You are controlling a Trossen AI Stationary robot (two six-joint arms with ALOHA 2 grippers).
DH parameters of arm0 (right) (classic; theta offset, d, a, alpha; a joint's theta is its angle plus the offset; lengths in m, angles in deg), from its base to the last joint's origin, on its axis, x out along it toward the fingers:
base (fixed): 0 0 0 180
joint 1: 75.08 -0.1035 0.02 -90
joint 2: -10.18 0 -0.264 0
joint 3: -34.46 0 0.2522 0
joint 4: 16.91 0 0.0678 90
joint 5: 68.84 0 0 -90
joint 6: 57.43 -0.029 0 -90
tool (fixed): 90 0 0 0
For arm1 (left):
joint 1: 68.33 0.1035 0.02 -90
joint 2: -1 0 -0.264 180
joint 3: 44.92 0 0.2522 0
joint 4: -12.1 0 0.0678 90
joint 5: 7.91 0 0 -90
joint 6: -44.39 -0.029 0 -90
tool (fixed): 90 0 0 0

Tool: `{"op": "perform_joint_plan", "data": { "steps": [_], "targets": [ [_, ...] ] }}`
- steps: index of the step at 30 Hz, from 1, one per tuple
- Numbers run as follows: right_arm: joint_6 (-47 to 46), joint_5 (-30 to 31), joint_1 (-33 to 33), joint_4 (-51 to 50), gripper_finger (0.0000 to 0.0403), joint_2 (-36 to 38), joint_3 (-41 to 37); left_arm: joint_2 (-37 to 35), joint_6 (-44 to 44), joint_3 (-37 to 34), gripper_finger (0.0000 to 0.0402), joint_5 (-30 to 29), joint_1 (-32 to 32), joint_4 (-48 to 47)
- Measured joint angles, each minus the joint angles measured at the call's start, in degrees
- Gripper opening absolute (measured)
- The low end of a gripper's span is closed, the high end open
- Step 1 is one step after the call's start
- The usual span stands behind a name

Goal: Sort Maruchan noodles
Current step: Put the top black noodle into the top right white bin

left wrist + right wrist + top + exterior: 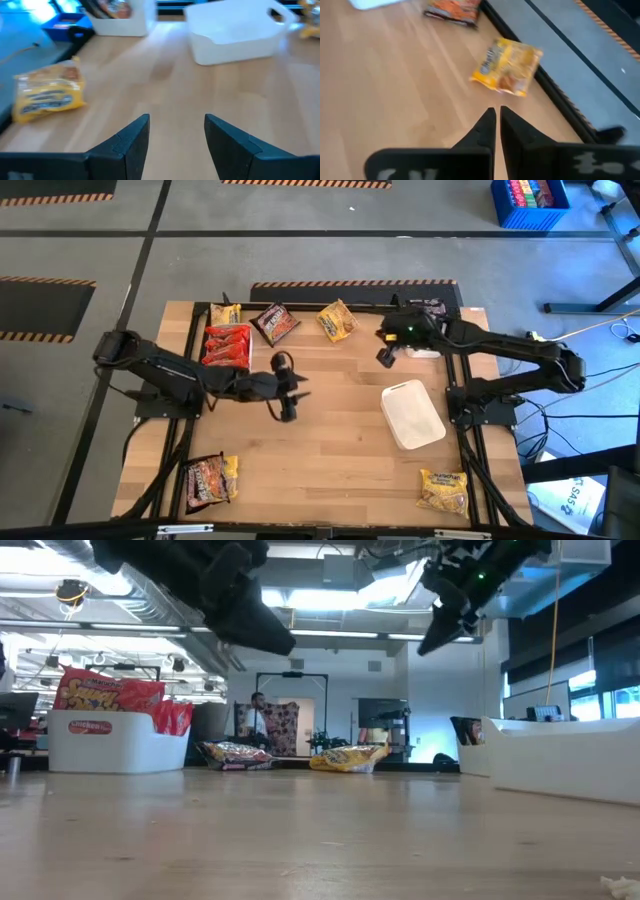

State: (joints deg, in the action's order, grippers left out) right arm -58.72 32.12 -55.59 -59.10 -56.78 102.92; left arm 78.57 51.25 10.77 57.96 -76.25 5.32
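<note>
Your wooden surface (330, 440) fills the overhead shot, operator, with both dark arms reaching in over it. The left arm (160, 368) stretches from the left edge toward the middle, the right arm (520, 355) comes in from the right toward the far side.

Next in size, the white tray (413, 414) lies right of centre with nothing showing inside it. A second white tray (226, 347) at the far left holds red-orange packets (228, 340) packed together. A third tray sits at the far right corner under the right arm; what it holds you cannot tell.

Now the loose noodles. A dark packet (276, 323) and a yellow packet (337, 320) lie apart along the far edge, the yellow one well clear in your right wrist view (507, 67). Another yellow packet (444, 491) rests at the near right corner, and a dark packet with a yellow one (211, 478) together at the near left.

Your left gripper (285, 387) hangs above bare wood near the middle, fingers (127, 142) spread with nothing between them. Your right gripper (386, 352) hovers off the surface just right of the far yellow packet, fingers (482, 130) pressed together, empty.
</note>
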Motion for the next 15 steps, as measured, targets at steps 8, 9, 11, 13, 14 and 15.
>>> {"op": "perform_joint_plan", "data": {
  "steps": [8,9,11,13,14,15],
  "targets": [
    [1.73,-0.08,-3.13,8.97,0.0110,-6.98,-0.02,-2.85,-1.82,1.46,0.0205,0.66,9.65,-7.40],
    [1.77,-0.16,-3.13,10.01,0.0130,-8.00,-0.04,-2.80,-1.19,2.75,0.0211,1.40,11.57,-10.92],
    [2.93,-1.66,-3.00,12.91,0.0169,-10.07,-0.04,-1.98,-1.23,6.28,0.0224,2.12,15.18,-16.64],
    [4.69,-4.54,-2.98,14.61,0.0203,-12.00,-0.04,-1.05,-1.31,9.84,0.0236,2.73,18.66,-22.17],
    [5.88,-6.19,-2.98,15.56,0.0217,-12.91,-0.06,-0.80,-1.63,11.59,0.0242,2.84,20.44,-24.90],
    [7.26,-8.03,-2.98,16.92,0.0230,-13.86,-0.06,-0.59,-2.27,13.50,0.0248,2.98,22.26,-26.73]
  ]
}}
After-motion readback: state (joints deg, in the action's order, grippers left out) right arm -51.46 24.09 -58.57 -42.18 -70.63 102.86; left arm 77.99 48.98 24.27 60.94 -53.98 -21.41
